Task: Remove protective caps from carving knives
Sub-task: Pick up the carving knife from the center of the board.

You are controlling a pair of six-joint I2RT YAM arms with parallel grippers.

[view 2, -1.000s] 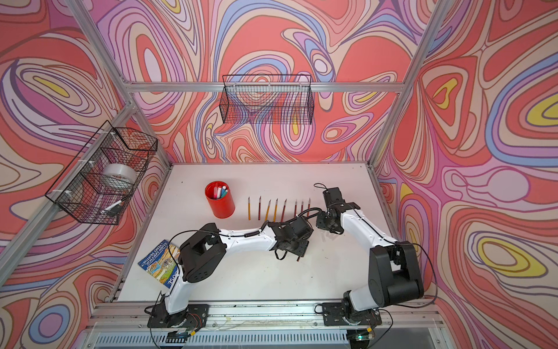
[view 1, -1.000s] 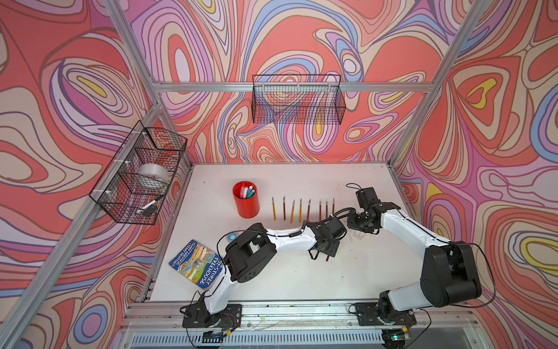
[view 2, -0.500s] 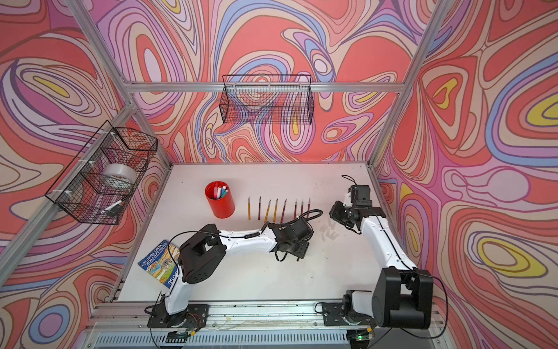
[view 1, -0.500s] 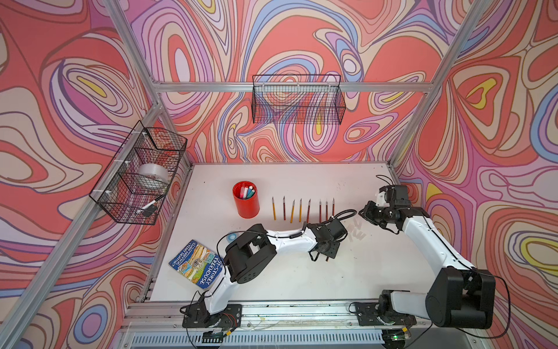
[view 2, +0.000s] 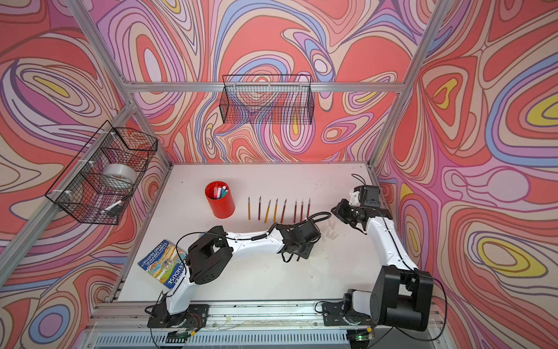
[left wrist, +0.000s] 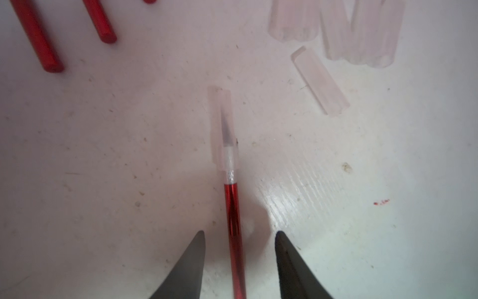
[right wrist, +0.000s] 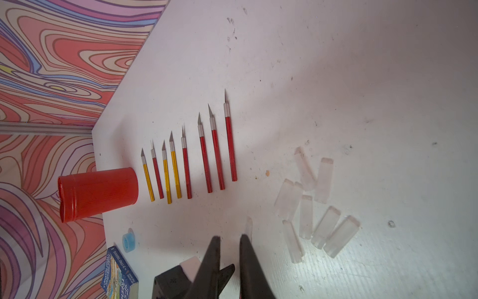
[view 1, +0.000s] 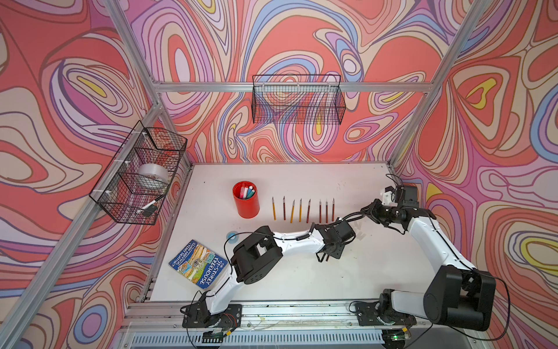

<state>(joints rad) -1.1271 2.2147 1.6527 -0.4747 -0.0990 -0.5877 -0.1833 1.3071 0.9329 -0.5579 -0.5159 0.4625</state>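
Capped knife [left wrist: 234, 233]: red handle, flat on the counter [view 1: 302, 287], protective cap [left wrist: 222, 129] on its blade
Left gripper [left wrist: 239, 233]: jaws apart, straddling the handle, gaps either side
Loose caps [right wrist: 306, 214]: clustered near that tip
Bare knives [right wrist: 204, 158]: eight in a row beside the red marker cup [view 1: 246, 201]
Right gripper [right wrist: 229, 237]: jaws nearly together, narrow gap, nothing between
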